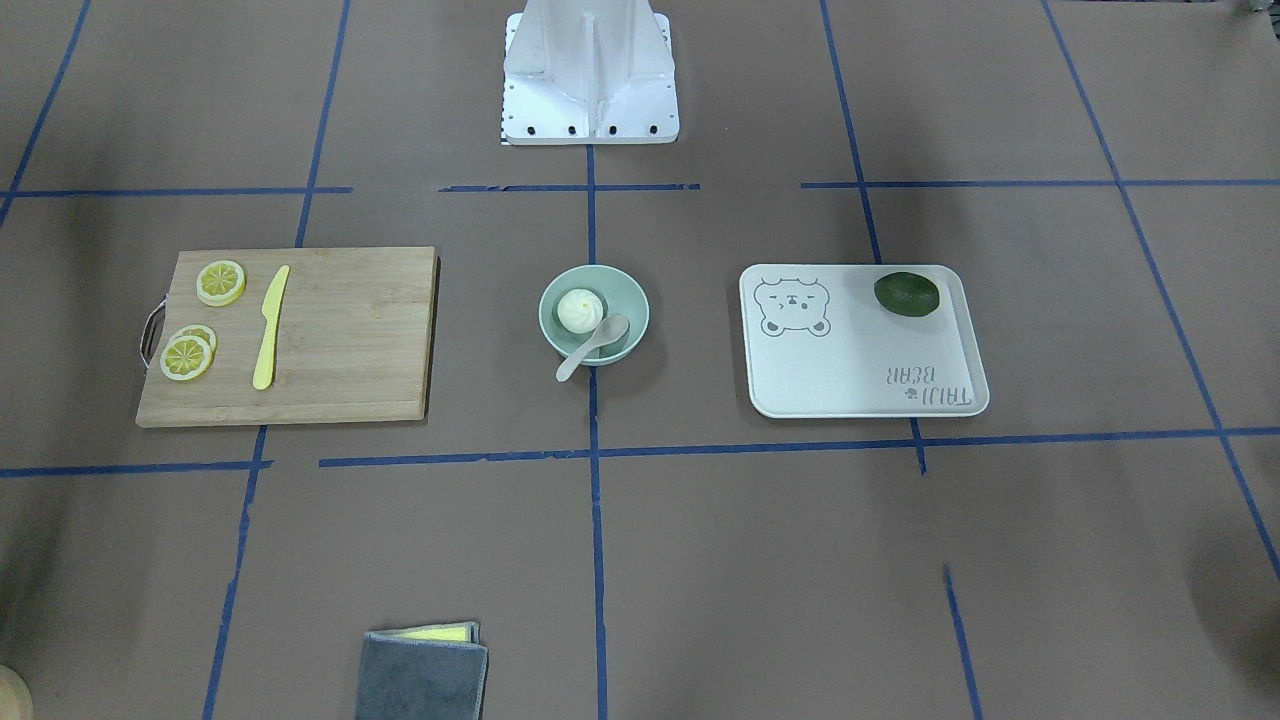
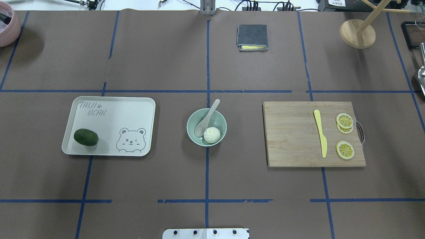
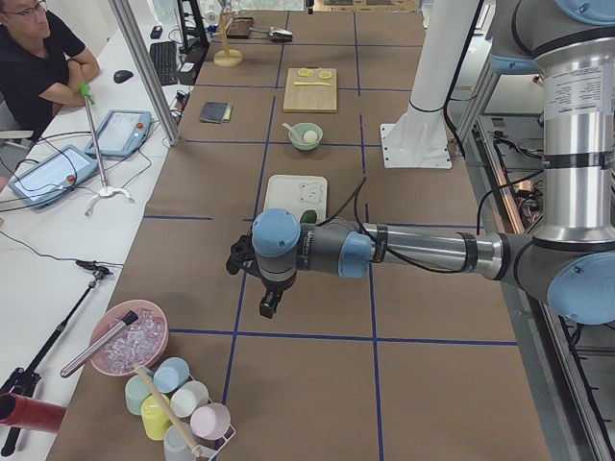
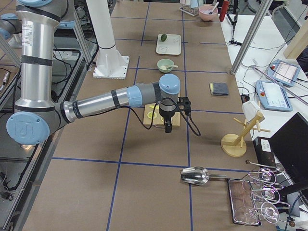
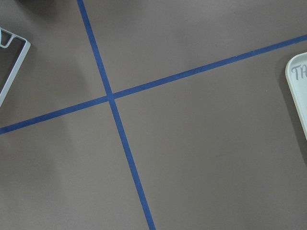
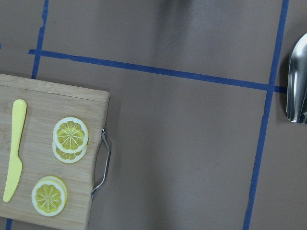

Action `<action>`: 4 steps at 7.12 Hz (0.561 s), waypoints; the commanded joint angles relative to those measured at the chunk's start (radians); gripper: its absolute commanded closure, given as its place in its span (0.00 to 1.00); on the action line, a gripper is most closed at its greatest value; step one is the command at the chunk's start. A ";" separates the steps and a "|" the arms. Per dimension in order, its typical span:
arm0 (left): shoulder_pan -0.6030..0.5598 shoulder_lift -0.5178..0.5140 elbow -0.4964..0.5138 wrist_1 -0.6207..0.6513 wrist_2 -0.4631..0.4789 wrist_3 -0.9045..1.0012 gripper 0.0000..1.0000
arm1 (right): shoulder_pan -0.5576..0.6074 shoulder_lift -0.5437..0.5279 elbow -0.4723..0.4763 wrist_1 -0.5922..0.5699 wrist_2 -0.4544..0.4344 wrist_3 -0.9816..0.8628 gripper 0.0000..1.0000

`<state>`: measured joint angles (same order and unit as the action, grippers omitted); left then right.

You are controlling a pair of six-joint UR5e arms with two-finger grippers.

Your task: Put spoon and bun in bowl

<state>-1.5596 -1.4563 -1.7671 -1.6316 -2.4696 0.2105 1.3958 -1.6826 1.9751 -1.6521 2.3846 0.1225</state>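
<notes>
The pale mint-green bowl stands at the table's middle. The white pleated bun lies inside it. The off-white spoon rests with its scoop in the bowl beside the bun and its handle over the rim. My left gripper hangs over the table's left end, far from the bowl. My right gripper hangs above bare table beyond the cutting board's outer end. Both show only in the side views, so I cannot tell whether they are open or shut.
A white bear-printed tray holds a dark green avocado. A wooden cutting board carries a yellow knife and lemon slices. A folded grey cloth, a wooden stand and a metal scoop lie farther out.
</notes>
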 commanded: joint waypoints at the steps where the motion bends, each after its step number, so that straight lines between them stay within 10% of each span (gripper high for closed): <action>1: 0.001 0.004 0.001 -0.004 0.000 -0.011 0.00 | 0.000 -0.003 -0.015 0.000 -0.002 0.000 0.00; 4: 0.006 -0.015 0.008 0.062 0.062 -0.057 0.00 | 0.000 -0.003 -0.044 0.000 0.002 -0.014 0.00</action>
<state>-1.5549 -1.4683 -1.7557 -1.6058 -2.4513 0.1722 1.3959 -1.6837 1.9399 -1.6521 2.3844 0.1111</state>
